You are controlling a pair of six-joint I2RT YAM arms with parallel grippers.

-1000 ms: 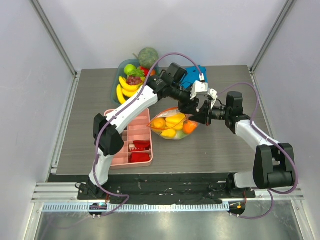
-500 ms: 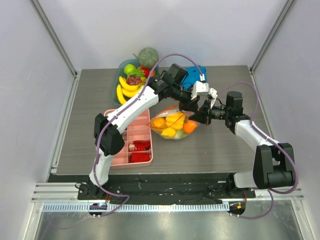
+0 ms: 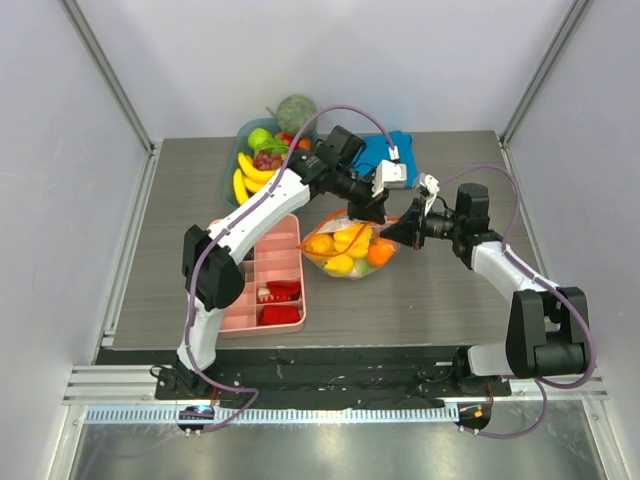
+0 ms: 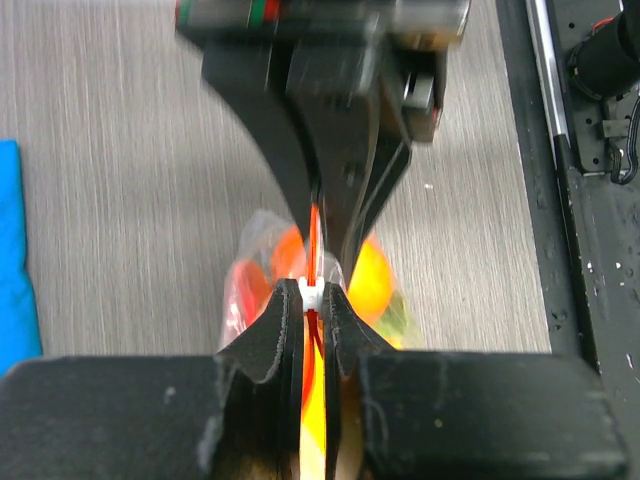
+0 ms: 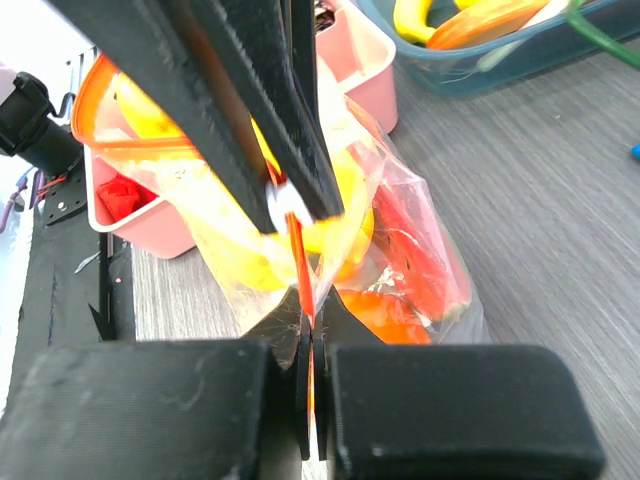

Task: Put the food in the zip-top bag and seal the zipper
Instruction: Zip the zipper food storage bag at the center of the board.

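The zip-top bag (image 3: 347, 250) sat near the middle of the table (image 3: 450, 290), just right of the pink tray (image 3: 270, 268). The food (image 3: 338, 243) showed through its clear sides as yellow and orange pieces. Its zipper (image 5: 299, 255) stood on edge above the bag, held between the two arms. The left gripper (image 4: 315, 298) had its fingers pressed together on the strip at a small white slider (image 4: 311, 291). The right gripper (image 5: 307, 335) was pinched tight on the same strip just beside it, toward the bag's right end. More bananas (image 3: 248, 175) lay in a teal bin (image 3: 229, 162) at the far left, and a blue cloth (image 3: 378, 152) lay at the far edge behind the arms.
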